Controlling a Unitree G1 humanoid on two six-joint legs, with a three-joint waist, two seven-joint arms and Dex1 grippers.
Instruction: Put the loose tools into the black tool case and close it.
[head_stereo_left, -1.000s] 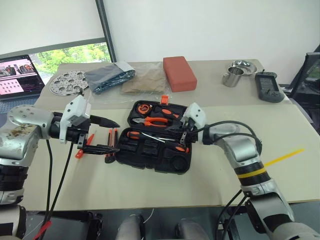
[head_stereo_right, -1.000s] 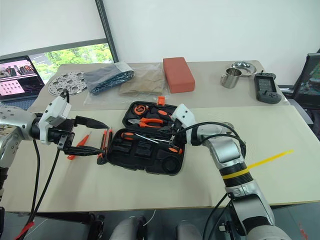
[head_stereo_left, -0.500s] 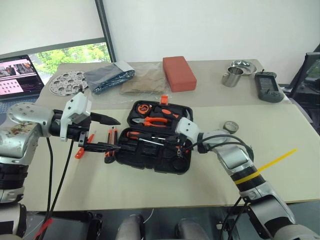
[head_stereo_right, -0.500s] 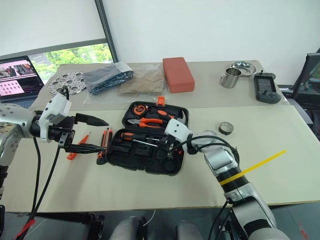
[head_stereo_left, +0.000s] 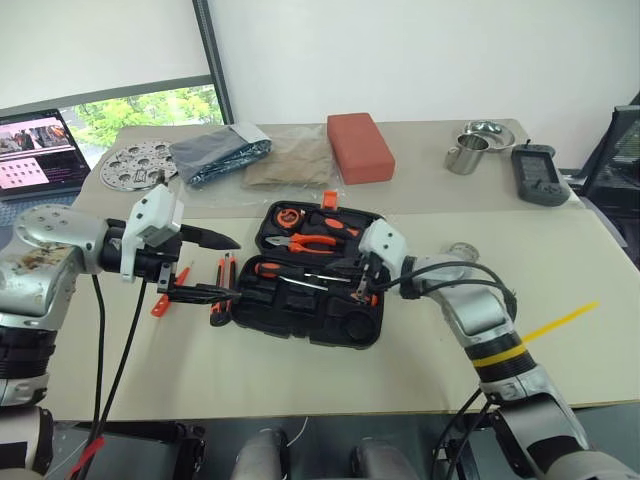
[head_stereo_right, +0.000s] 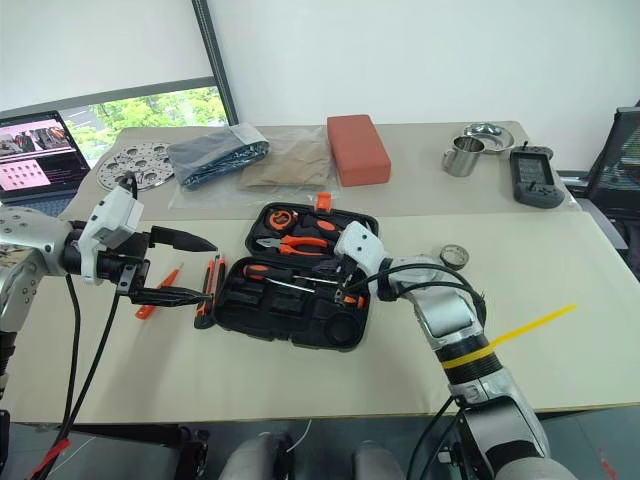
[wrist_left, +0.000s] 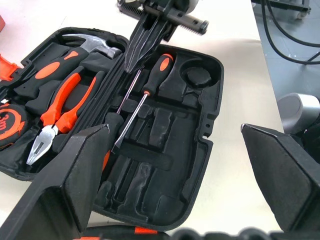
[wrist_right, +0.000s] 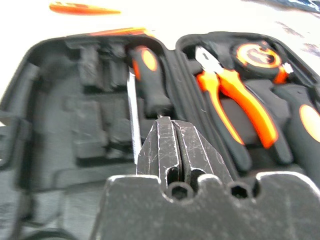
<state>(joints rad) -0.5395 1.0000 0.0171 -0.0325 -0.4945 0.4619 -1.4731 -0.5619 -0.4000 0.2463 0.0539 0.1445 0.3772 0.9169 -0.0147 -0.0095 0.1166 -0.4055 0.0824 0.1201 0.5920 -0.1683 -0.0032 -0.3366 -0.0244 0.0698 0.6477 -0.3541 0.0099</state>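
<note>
Head stereo pair looks forward and down across the table, mid-range, both eyes sharing the open black tool case. Left wrist view faces the case interior from close by; right wrist view is closer still, over the same slots.

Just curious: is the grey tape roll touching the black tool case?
Apart. The right eye view shows bare table between the tape roll and the black tool case.

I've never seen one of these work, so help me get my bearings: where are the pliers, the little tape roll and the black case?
pliers (head_stereo_left: 318, 241), left eye view, on the orange handles.
tape roll (head_stereo_right: 453, 256), right eye view, on its grey rim.
black tool case (head_stereo_left: 300, 327), left eye view, on the near half's front edge.
</note>
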